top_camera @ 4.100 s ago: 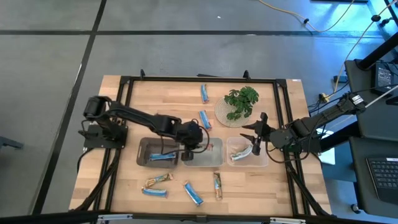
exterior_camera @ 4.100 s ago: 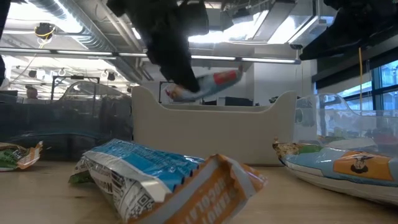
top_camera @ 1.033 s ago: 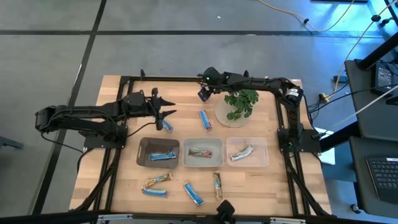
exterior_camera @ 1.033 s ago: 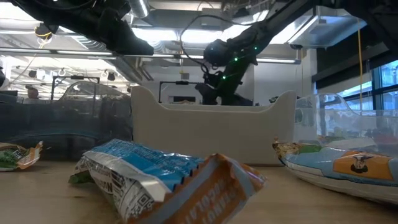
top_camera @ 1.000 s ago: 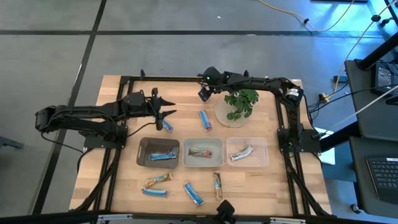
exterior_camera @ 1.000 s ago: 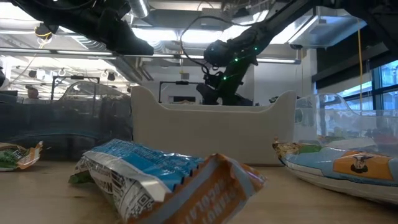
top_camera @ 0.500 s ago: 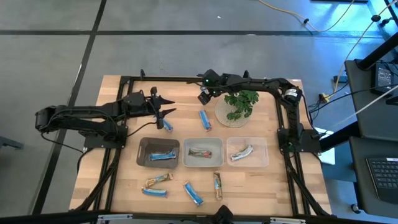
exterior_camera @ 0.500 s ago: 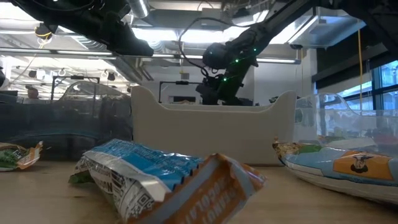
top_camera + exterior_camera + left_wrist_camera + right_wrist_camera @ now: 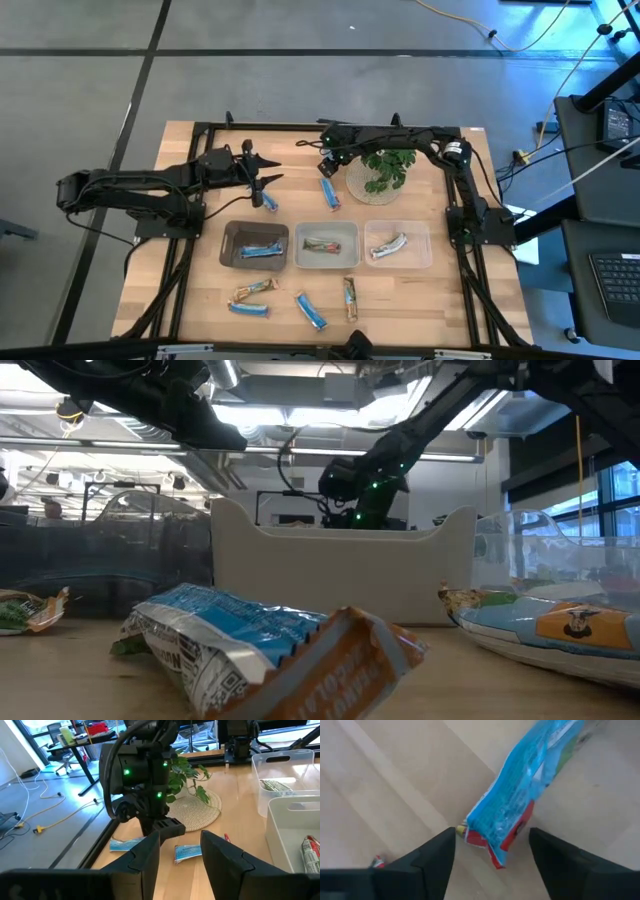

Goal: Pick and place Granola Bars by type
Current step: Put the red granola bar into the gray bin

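Note:
My right gripper (image 9: 323, 152) is low over a blue granola bar near the table's far edge and is open. In the right wrist view this blue bar (image 9: 520, 785) lies flat on the wood, its red-printed end between my two fingers, with a gap on each side. My left gripper (image 9: 268, 172) hangs open above the table's left half, just far of another blue bar (image 9: 267, 200). A third blue bar (image 9: 328, 192) lies between the arms. Three trays each hold one bar: blue (image 9: 258, 251), brown/red (image 9: 322, 245), silvery (image 9: 388, 245).
A leafy plant on a round woven mat (image 9: 385, 168) sits just right of my right gripper. Several loose bars (image 9: 310, 310) lie along the near edge, in front of the trays. A black frame (image 9: 300, 128) rims the table.
My right gripper has come down toward the table and shifted a little left, settling around the far blue bar's end. The bar my left gripper held now lies in the middle tray; the other bars have stayed where they were.

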Available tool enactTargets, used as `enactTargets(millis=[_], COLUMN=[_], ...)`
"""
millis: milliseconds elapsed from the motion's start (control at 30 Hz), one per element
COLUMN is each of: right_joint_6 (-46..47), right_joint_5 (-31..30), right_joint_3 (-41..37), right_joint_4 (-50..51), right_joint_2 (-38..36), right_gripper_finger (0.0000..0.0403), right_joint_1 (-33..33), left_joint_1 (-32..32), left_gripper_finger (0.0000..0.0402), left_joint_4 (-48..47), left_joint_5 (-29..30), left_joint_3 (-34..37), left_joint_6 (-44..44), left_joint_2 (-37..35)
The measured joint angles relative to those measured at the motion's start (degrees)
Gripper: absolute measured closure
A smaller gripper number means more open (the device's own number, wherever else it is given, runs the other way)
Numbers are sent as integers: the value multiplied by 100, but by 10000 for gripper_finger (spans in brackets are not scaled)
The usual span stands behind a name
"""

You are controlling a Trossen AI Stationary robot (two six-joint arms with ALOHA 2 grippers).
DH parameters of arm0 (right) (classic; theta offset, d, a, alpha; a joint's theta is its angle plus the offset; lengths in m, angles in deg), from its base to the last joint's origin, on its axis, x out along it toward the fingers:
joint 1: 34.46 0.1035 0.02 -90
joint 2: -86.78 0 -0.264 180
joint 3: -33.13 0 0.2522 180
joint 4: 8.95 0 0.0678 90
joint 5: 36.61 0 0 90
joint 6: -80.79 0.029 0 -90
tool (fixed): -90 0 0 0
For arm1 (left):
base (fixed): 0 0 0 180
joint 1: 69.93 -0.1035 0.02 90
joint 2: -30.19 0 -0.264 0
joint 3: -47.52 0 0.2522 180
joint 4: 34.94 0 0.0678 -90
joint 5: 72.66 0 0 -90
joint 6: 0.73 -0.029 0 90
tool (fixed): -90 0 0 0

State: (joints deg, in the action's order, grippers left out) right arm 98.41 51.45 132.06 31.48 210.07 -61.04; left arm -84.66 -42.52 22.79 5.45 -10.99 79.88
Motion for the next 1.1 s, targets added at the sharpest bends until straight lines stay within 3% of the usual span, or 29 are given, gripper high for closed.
enactTargets(millis=[267,767,1100], right_joint_6=[19,-22,-161], right_joint_5=[-360,-401,-371], right_joint_3=[9,7,4], right_joint_4=[-3,6,-11], right_joint_2=[59,59,61], right_gripper_finger=[198,292,330], right_joint_1=[9,-4,-4], left_joint_1=[-1,-1,-1], left_gripper_finger=[269,268,269], left_joint_4=[0,1,-1], left_joint_5=[0,2,2], left_joint_3=[0,0,0], left_joint_6=[0,-13,-15], left_joint_2=[0,0,0])
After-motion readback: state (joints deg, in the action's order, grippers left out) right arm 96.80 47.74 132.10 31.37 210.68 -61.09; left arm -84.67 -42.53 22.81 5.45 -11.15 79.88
